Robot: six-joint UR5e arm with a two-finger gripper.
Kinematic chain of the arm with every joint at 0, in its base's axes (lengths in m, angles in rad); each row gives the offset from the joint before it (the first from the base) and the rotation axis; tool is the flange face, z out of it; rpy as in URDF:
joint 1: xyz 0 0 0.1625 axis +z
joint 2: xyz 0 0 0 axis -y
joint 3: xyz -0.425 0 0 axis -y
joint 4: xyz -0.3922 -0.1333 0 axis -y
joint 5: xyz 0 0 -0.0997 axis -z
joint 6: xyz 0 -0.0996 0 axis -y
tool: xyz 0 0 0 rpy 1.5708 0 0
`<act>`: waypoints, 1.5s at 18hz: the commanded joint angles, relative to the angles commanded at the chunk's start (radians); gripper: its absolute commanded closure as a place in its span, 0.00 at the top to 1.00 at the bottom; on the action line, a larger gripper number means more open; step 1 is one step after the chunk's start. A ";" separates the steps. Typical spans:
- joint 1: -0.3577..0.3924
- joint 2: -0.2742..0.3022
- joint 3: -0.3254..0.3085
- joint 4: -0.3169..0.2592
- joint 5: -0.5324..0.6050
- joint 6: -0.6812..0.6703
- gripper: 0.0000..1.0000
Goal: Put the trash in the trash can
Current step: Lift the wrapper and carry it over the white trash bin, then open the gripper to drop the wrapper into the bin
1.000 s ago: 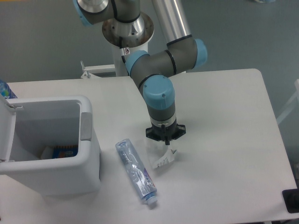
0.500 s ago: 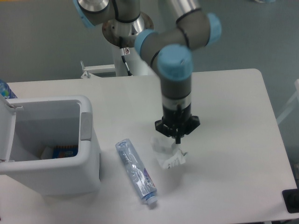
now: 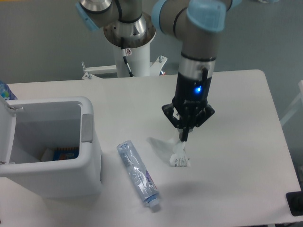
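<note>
Since the earlier frame, the wrapper (image 3: 179,156) is being lifted off the table (image 3: 236,142), pinched by the closed fingers (image 3: 183,137) and hanging straight below. Trash can (image 3: 90,161) is standing open, far left; bottle (image 3: 138,174) is lying between.

trash can (image 3: 71,179) cut off at left edge, contents inside too small to tell, dark object (image 3: 295,203) cropped at right edge

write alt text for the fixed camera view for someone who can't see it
A grey and blue robot arm's gripper pinches a crumpled clear-white plastic wrapper and holds it above a white table. A crushed clear plastic bottle lies to its left, beside an open boxy white plastic bin.
</note>
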State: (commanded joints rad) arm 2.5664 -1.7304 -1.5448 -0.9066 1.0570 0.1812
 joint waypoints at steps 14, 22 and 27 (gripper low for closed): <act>-0.251 0.077 -0.029 0.002 -0.115 -0.092 0.00; -0.336 0.080 -0.077 0.023 -0.170 -0.077 0.00; -0.368 0.072 -0.116 0.023 -0.172 0.020 0.21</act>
State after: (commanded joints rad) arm 2.1982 -1.6582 -1.6613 -0.8836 0.8851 0.2009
